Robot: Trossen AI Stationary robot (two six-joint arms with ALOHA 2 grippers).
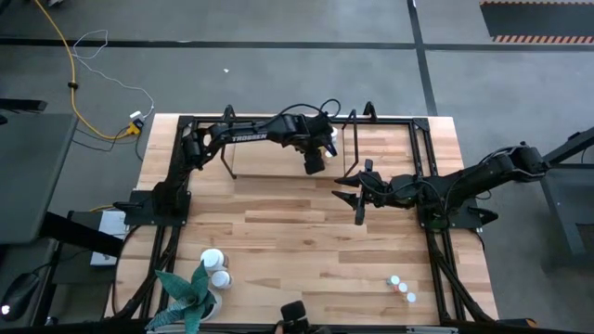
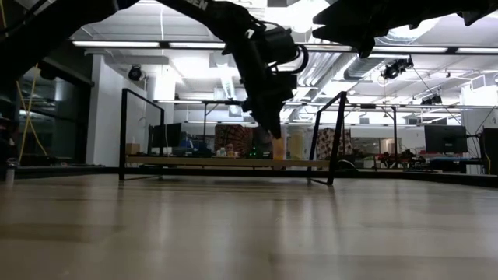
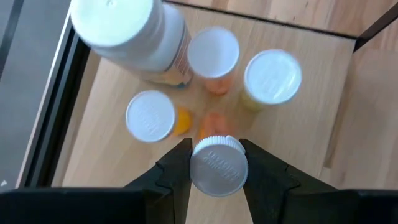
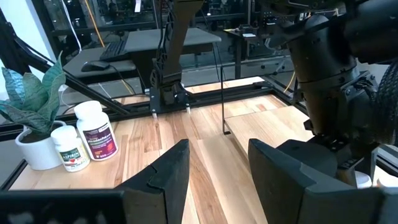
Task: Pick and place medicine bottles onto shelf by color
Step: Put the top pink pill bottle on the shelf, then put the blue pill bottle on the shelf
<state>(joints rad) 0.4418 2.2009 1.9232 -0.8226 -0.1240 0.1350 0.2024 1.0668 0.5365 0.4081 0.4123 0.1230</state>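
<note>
Gripping orange bottle [image 3: 217,165] | left tool [image 3: 216,169] | over shelf [image 3: 311,93]

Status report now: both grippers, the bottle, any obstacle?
Left gripper shut on white-capped bottle over shelf. Right gripper open, empty, mid-table. Four bottles already crowd the drop spot.

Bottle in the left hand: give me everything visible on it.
The small orange bottle with a ribbed white cap is upright, seen from above, clamped at the cap between the left hand fingers. Embossed cap lettering is unreadable. It hangs over the light-wood shelf board, beside four other white-capped bottles; contact below is hidden.
</note>
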